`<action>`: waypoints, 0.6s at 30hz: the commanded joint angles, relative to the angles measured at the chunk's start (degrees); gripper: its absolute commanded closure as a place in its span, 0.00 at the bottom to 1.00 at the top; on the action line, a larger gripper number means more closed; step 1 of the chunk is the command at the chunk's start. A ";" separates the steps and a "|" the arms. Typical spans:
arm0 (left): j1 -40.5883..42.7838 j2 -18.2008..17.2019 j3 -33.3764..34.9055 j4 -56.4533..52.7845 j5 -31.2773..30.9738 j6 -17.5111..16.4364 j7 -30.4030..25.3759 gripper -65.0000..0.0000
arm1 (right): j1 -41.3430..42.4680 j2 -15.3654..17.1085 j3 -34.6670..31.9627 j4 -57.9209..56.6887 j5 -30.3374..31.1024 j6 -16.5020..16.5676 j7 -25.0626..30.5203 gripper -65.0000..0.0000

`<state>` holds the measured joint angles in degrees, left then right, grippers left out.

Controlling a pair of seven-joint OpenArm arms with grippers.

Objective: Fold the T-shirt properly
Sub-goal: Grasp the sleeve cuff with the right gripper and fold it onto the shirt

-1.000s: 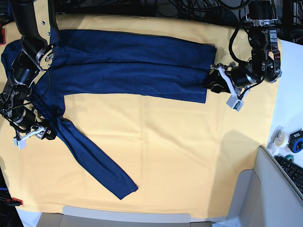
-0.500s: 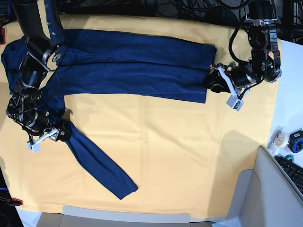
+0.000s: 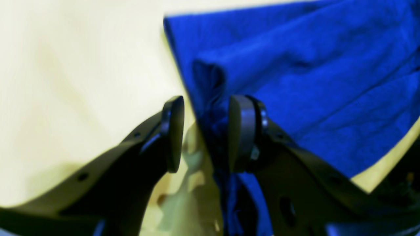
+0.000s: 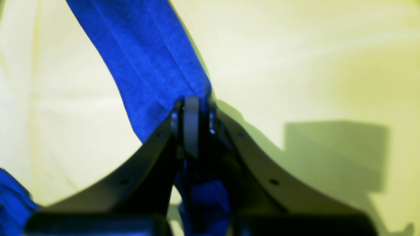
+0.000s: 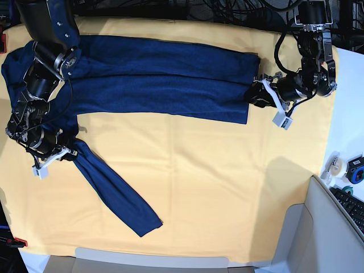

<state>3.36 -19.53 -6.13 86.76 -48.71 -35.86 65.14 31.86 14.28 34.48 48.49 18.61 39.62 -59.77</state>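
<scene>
The navy T-shirt (image 5: 159,74) lies folded lengthwise across the far half of the yellow cloth (image 5: 227,170). One long sleeve (image 5: 114,193) runs diagonally toward the front. My right gripper (image 5: 69,152) is shut on the upper part of that sleeve; in the right wrist view the gripper (image 4: 192,108) pinches the blue fabric (image 4: 151,55). My left gripper (image 5: 252,96) sits at the shirt's hem on the right. In the left wrist view the gripper (image 3: 206,108) stands open, with the edge of the shirt (image 3: 311,82) below its pads, touching neither.
A white surface borders the cloth on the right, with tape rolls (image 5: 335,166) and a keyboard (image 5: 352,207). A grey panel (image 5: 318,239) rises at the front right. Black cables (image 5: 227,11) run along the back edge.
My right gripper has gone from open to shut on the sleeve's upper part, and the sleeve's end has slid slightly left. The left gripper has stayed at the hem.
</scene>
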 commanded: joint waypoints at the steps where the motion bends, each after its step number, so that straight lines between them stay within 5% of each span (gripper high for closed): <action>1: -0.76 -0.29 -0.51 0.32 -1.18 -0.32 -0.92 0.66 | 0.54 0.18 0.03 4.39 2.27 0.38 -0.41 1.00; 10: -0.76 -0.12 -0.51 -0.12 -1.18 -0.32 -0.92 0.67 | -16.08 -3.51 -0.15 38.85 16.95 0.38 -13.86 1.00; 18: -0.85 -0.12 -0.51 -0.12 -1.18 -0.32 -0.92 0.67 | -30.67 -6.24 -2.52 62.85 20.64 0.38 -17.11 1.00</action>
<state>3.25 -18.90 -6.28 85.78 -49.01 -35.94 64.71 0.43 7.57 32.10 110.48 37.45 39.68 -77.93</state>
